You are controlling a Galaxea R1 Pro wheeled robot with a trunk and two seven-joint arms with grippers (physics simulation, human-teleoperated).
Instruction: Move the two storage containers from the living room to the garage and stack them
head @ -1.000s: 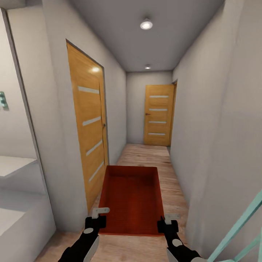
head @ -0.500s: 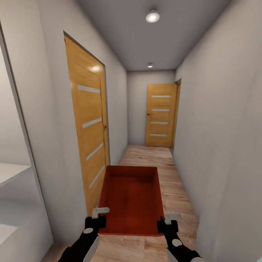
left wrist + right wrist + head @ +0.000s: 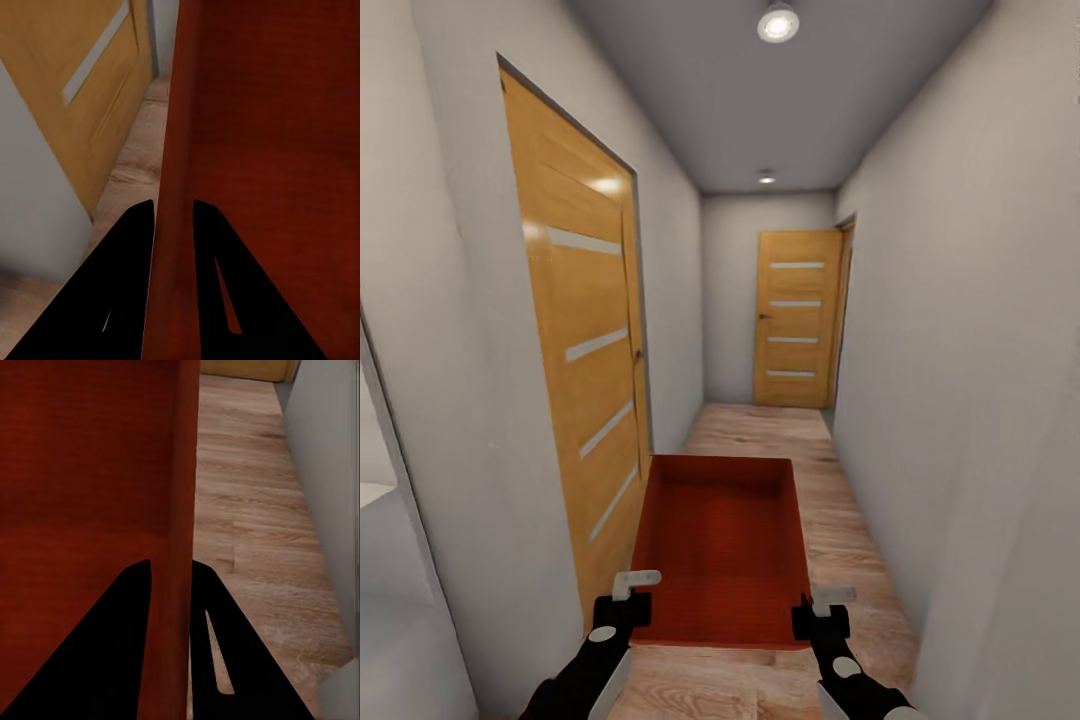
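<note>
Midway, judging by scene: 1 storage container (image 3: 720, 545) carried low ahead through hallway, left gripper (image 3: 174, 214) and right gripper (image 3: 171, 574) each pinching a side wall. Garage unreached; placing and stacking remain.

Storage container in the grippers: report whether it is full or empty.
Empty: the head view shows the storage container's bare red floor and inner walls, nothing inside.

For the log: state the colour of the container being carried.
Red-orange, plain and unpatterned; the storage container shows best in the head view.
</note>
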